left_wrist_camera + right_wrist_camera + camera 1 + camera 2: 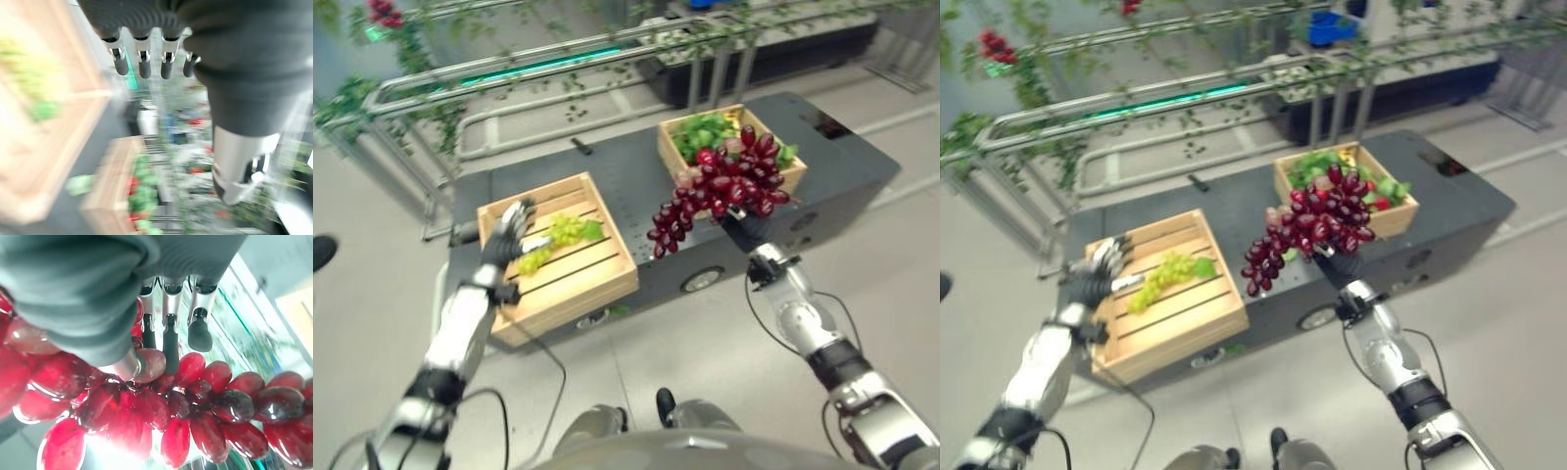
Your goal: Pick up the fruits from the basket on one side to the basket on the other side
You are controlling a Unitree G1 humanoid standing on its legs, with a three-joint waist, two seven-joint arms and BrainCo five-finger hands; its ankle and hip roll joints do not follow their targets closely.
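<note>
A big bunch of red grapes (720, 191) hangs in the air between the two wooden baskets, just in front of the right basket (664, 147). My right hand (742, 232) is under the bunch and shut on it; its fingers (168, 340) and thumb curl into the grapes (205, 401). The right basket holds green leaves and some red fruit. The left basket (578, 299) holds a bunch of green grapes (558, 233). My left hand (509, 230) hovers over that basket's left rim, open, with straight fingers (144, 63) that hold nothing.
Both baskets stand on a low dark cart (626, 181), with a small dark object (580, 146) between them at the back. Behind the cart runs a metal railing (509, 73) hung with vines. A dark shoe (321, 250) shows at the left edge.
</note>
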